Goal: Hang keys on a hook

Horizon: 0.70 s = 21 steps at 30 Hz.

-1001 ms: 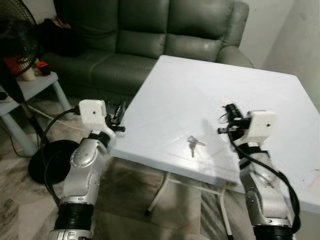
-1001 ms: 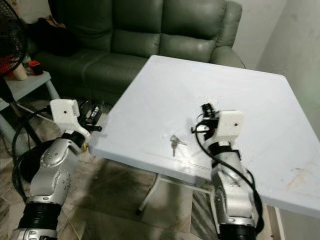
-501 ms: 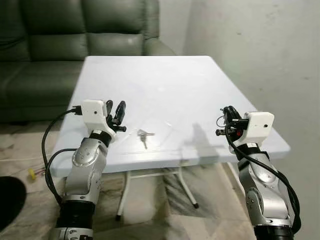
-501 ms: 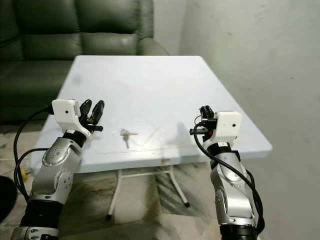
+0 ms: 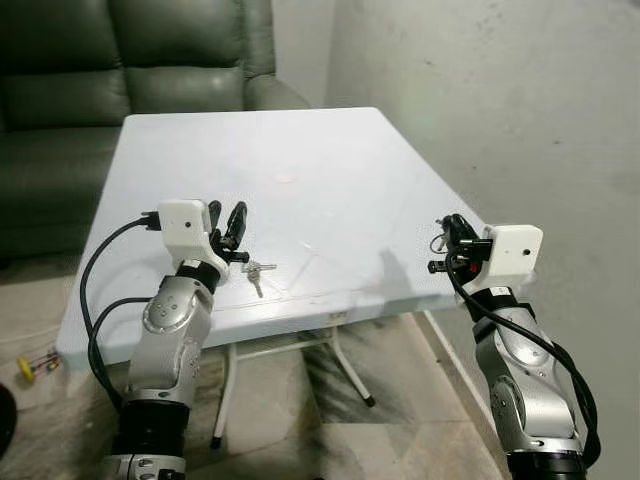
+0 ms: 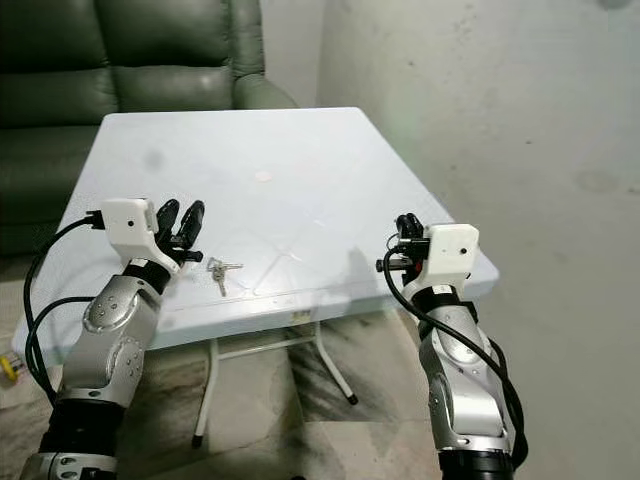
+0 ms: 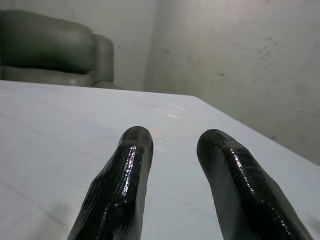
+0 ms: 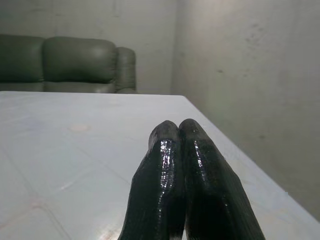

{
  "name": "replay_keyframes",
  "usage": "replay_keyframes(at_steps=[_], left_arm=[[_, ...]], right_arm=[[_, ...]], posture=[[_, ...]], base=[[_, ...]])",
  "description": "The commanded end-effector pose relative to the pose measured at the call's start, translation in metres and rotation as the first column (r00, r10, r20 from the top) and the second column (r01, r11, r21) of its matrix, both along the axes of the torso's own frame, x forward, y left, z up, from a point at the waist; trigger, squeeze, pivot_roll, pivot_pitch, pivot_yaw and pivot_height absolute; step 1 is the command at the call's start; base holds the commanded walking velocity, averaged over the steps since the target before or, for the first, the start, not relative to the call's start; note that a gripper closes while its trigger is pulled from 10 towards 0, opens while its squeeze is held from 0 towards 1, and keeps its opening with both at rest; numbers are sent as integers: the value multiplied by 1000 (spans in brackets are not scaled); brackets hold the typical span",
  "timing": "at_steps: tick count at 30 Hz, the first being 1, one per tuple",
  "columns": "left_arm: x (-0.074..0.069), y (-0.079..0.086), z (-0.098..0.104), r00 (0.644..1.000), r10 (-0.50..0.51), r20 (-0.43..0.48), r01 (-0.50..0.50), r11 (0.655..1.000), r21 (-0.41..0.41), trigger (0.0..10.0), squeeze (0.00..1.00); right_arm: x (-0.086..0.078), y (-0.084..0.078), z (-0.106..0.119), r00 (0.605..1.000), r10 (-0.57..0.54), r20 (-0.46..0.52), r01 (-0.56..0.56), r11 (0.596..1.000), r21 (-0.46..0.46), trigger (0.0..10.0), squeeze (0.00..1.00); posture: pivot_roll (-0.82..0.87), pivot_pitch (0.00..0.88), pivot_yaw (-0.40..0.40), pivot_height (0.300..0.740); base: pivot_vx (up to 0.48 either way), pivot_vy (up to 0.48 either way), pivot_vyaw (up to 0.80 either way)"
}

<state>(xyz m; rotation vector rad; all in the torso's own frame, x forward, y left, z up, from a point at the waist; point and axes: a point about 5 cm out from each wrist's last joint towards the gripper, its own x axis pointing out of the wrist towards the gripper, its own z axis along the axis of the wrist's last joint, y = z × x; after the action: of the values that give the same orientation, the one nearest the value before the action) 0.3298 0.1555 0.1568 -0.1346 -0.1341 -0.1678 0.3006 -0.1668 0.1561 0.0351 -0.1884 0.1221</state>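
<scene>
keys [image 5: 256, 270] lay flat near the desk's [image 5: 300, 150] front edge, just beside the left hand [image 5: 226, 222] with fingers apart and empty; right hand [image 5: 447, 236] pressed closed over the front right corner.

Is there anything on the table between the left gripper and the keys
Nothing visible. The left gripper, fingers apart, hovers over the white table just beside the keys, with bare tabletop between them.
</scene>
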Motion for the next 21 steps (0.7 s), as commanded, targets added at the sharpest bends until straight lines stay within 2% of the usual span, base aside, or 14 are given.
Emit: replay_keyframes(at_steps=[1, 15, 21], left_arm=[[2, -6, 2, 1000, -15, -3, 15, 1000, 3, 10000, 0], [1, -6, -2, 1000, -1, -29, 0, 1000, -25, 10000, 0], [1, -8, -1, 1000, -9, -26, 8, 1000, -10, 10000, 0]], right_arm=[[-1, -3, 4, 1000, -12, 10, 12, 1000, -12, 10000, 0], [-2, -3, 3, 1000, 1, -5, -1, 1000, -21, 10000, 0], [-2, -3, 3, 1000, -1, -10, 1, 1000, -21, 10000, 0]], posture=[[103, 0, -59, 740], [103, 0, -70, 740], [106, 0, -68, 740]], base=[[0, 0, -744], [0, 0, -742], [0, 0, -741]])
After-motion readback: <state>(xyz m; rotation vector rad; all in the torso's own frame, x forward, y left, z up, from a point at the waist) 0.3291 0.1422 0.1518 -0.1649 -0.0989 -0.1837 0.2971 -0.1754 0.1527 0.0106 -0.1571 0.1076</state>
